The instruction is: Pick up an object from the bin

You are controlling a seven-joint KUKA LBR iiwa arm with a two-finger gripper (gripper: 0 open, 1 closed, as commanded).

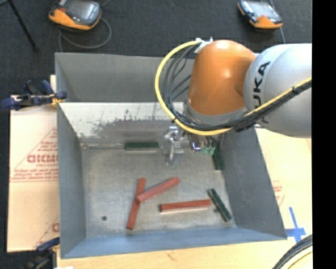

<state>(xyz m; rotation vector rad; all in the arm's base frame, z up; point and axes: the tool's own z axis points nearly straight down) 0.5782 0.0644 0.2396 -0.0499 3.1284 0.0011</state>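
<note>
1. Just left of the gripper (170, 149), near the bin's (71, 173) back wall, lies a dark green bar (140, 146).
2. Whether the gripper is released or clenched cannot be told.
3. A red bar (157, 190) lies apart, toward the front.

Two orange-and-black devices lie on the dark floor (136, 26), well apart. The left device (75, 13) is at the view's top left and the right device (260, 13) at its top right. A thin black cable (108, 31) loops just beside the left one.
</note>
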